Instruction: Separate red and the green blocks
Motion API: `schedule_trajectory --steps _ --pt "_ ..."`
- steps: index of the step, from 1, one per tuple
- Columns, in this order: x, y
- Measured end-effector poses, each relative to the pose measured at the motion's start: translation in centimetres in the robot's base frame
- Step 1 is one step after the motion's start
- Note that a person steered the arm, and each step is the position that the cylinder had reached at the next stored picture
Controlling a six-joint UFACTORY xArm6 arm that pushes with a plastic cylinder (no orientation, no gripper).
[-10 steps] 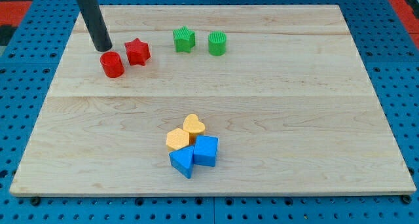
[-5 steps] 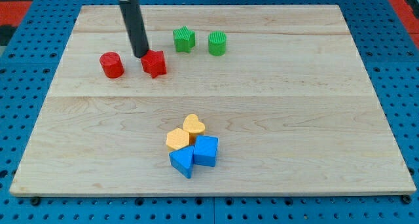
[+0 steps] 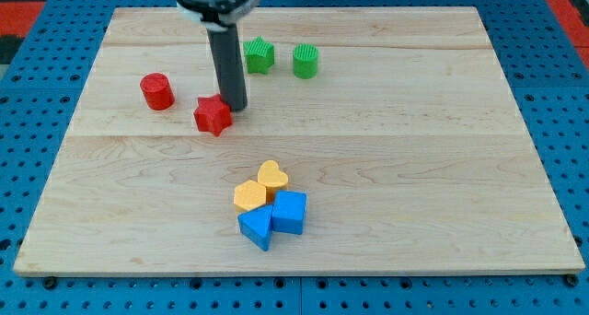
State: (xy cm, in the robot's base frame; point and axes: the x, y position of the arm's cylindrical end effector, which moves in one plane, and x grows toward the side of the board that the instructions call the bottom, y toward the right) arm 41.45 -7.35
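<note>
A pale wooden board (image 3: 442, 168) lies on a blue pegboard surface (image 3: 37, 122) and fills most of the view.

Farthest toward the view's left, in the upper part of the board, a red cylinder (image 3: 157, 91) stands upright by itself. To its right and a little lower sits a red star (image 3: 213, 116). My tip (image 3: 236, 107) rests at the star's upper right edge, touching it or just beside it; the dark rod rises straight up from there to the arm's body at the view's top. The arm has no hand or jaws, only this plain rod, so nothing is grasped.

Just right of the rod, higher on the board, a green star (image 3: 259, 55) stands in full view. A green cylinder (image 3: 306, 61) with a ridged top stands just beside it on the right, not touching it. The red star lies below and left of the green pair, with the rod between them.

Well below, near the board's middle bottom, four blocks huddle together and touch: an orange hexagonal block (image 3: 249, 196), a yellow heart (image 3: 272, 178) above it, a blue wedge-like block (image 3: 256, 227) and a blue cube (image 3: 289, 212) to the right.
</note>
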Motion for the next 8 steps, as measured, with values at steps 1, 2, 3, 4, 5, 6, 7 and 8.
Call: schedule_trajectory --steps 1,2,3,4,5,6,7,8 --pt "2.6 -0.8" --pt "-0.6 -4.7" --pt "-1.7 -6.6" --pt "-0.3 -6.9" --pt "0.5 -5.6" --pt "0.5 -5.5" --pt "0.8 -5.5" --pt "1.1 -7.5"
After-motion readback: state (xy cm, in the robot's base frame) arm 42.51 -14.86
